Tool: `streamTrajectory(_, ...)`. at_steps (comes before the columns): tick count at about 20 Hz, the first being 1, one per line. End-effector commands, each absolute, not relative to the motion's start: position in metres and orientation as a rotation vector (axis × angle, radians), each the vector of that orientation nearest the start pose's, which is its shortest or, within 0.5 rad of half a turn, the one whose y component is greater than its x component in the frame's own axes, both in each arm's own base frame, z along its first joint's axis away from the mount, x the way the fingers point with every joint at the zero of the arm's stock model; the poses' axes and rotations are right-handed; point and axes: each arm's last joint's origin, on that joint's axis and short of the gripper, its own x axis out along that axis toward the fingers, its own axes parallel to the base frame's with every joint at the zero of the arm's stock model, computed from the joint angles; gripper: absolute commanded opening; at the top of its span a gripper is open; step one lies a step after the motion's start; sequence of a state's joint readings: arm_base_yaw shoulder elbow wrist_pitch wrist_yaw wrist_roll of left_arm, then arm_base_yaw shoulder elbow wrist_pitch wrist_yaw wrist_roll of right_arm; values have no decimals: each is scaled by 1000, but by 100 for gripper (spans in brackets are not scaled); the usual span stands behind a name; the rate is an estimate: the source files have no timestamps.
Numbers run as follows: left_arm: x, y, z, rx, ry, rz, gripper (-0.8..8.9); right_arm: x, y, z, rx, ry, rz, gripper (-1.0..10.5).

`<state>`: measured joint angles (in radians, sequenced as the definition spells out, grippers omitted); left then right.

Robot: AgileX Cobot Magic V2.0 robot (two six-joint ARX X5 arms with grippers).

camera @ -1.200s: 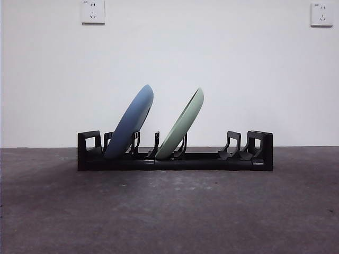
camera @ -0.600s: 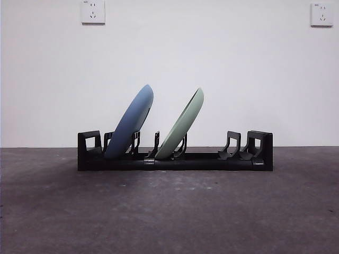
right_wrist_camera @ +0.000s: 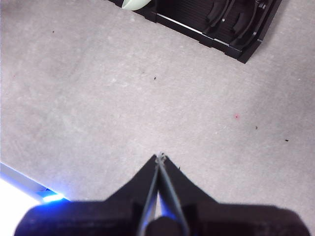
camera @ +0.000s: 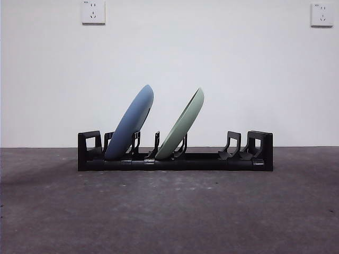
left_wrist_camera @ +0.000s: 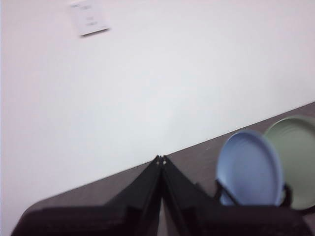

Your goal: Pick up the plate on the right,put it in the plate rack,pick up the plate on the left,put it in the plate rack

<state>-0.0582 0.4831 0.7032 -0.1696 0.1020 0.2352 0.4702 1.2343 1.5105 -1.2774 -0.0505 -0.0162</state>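
A blue plate (camera: 131, 123) and a green plate (camera: 181, 125) leaned in the plate rack (camera: 175, 152) — both tilted. The left gripper (left_wrist_camera: 161, 159) and right gripper (right_wrist_camera: 159, 156) sat closed, holding nothing — both away from the rack.

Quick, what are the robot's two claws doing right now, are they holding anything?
Left gripper: closed, holding nothing, away from the blue plate.
Right gripper: closed, holding nothing, above the bare table.
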Motion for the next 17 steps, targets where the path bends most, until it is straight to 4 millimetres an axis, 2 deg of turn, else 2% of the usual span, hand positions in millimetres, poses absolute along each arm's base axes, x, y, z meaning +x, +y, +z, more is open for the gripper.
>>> streamTrajectory(1,105,-5,299,240,-24,-122,-4,182,94,394,-231,984,484,1)
streamTrajectory(3,101,-3,268,237,13,-109,-4,182,94,394,-231,984,484,1)
streamTrajectory(7,95,-3,218,181,47,-111,-4,182,94,394,-231,984,484,1)
streamTrajectory(9,93,-3,200,161,58,-111,-4,182,94,394,-231,984,484,1)
streamTrajectory(17,96,-3,151,37,148,-110,-4,182,94,394,-231,984,484,1)
